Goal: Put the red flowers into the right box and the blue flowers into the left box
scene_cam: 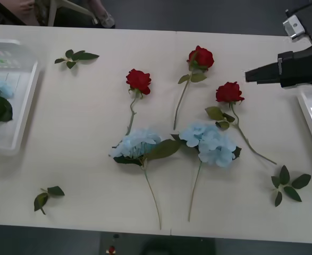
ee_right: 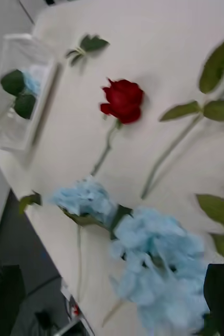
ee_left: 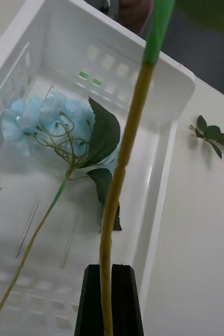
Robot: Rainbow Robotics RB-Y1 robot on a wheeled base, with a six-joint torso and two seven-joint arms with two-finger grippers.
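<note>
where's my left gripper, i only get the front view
Observer: The left gripper hangs above the inside of the left box, shut on a yellowish flower stem.
Operator: ok and is the right one open or shut
Observer: The right gripper is open, with nothing between its fingers; its wrist view looks across the blue flowers lying on the table.
</note>
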